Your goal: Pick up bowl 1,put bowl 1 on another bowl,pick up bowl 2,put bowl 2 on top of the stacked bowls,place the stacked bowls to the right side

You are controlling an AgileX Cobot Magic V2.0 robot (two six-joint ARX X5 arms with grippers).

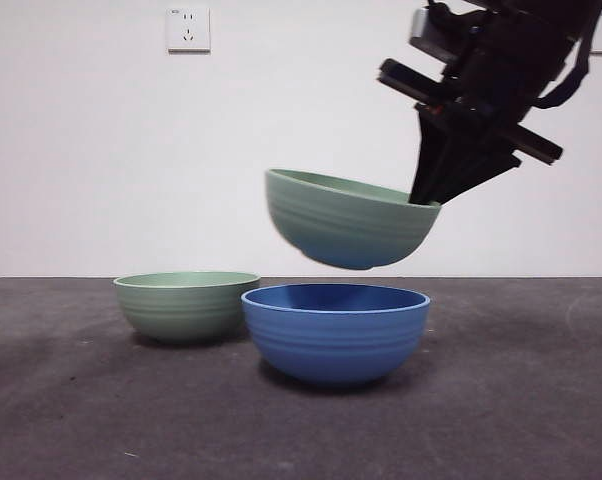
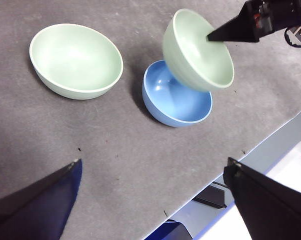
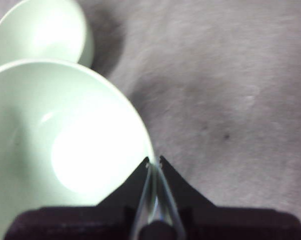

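Observation:
A pale green bowl (image 1: 349, 222) (image 2: 198, 50) (image 3: 60, 150) hangs tilted in the air, just above the blue bowl (image 1: 336, 332) (image 2: 176, 99) that stands on the dark table. My right gripper (image 1: 428, 195) (image 3: 154, 161) is shut on its right rim, one jaw inside and one outside. The second pale green bowl (image 1: 187, 303) (image 2: 75, 60) (image 3: 40, 27) stands upright on the table to the left of the blue one. My left gripper (image 2: 153, 167) is open and holds nothing, high above the table on the near side of the bowls.
The table's edge (image 2: 270, 142) runs in front of the blue bowl in the left wrist view, with white and blue things below it. A white wall with a socket (image 1: 188, 29) stands behind the table.

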